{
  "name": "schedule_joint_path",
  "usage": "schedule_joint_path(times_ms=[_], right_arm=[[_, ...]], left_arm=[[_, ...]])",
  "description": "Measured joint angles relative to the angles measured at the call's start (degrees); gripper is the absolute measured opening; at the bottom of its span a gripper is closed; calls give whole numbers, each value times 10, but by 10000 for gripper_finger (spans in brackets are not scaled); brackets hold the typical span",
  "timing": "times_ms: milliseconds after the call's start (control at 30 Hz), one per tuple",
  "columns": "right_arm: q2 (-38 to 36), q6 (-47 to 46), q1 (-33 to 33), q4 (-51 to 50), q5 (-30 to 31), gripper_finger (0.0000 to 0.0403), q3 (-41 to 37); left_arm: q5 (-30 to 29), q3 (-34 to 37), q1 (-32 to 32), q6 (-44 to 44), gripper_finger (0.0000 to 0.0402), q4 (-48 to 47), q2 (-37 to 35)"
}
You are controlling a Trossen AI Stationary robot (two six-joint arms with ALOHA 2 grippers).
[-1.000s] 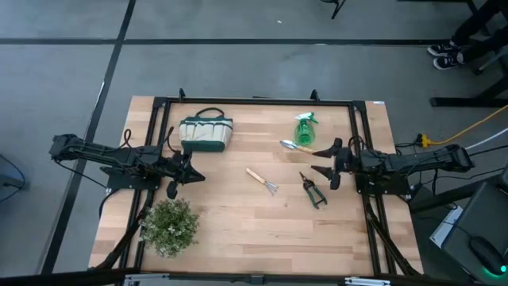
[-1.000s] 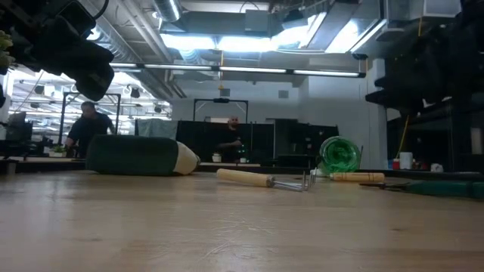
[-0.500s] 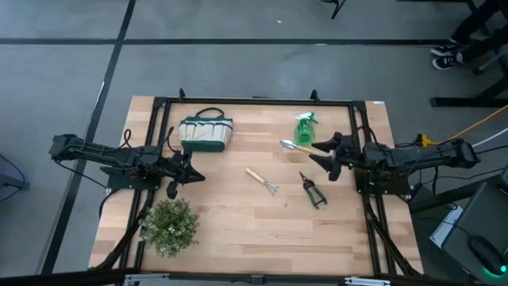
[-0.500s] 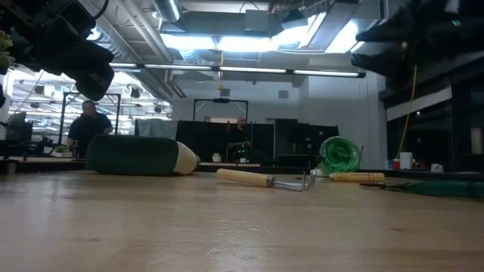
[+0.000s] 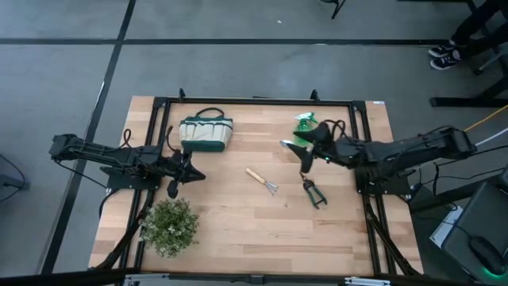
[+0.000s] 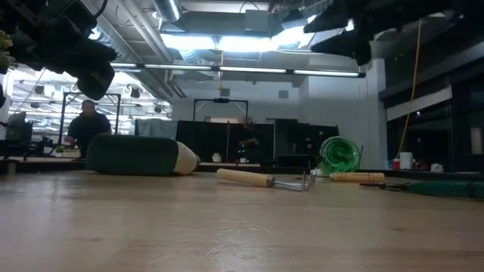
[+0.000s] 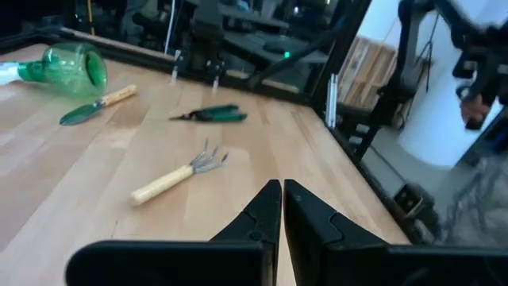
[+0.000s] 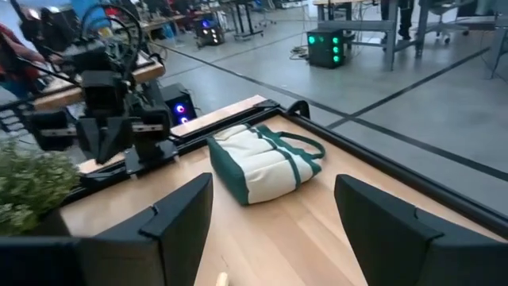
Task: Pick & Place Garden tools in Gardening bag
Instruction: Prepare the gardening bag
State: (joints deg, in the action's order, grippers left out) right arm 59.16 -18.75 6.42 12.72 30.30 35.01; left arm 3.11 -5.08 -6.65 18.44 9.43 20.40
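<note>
The right gripper (image 5: pixel 305 151) was held spread above the trowel (image 5: pixel 292 146) and spray bottle (image 5: pixel 304 121); no tool was bagged yet. A descent onto one tool was judged next. The gardening bag (image 5: pixel 205 133) lay well apart; the left gripper (image 5: pixel 176 171) was pressed together.

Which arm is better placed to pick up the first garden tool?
Right. Its open claw hovers over the silver wooden-handled trowel, beside the green spray bottle and dark pruning shears. The left claw waits shut, far from every tool.
</note>
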Motion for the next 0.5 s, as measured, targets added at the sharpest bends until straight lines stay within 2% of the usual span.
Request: schedule_joint_path(times_ms=[167,267,433,500], right_arm=[[63,-15,0,4,-4,268,45],[90,-68,0,4,-6,268,65],[108,-125,0,5,-56,268,78],[108,-134,0,3,-77,268,78]], left_arm=[[28,0,0,144,13,58,0],[12,0,0,203,11,71,0],[-43,0,0,278,11,75,0],[-109,0,0,281,10,73,0]])
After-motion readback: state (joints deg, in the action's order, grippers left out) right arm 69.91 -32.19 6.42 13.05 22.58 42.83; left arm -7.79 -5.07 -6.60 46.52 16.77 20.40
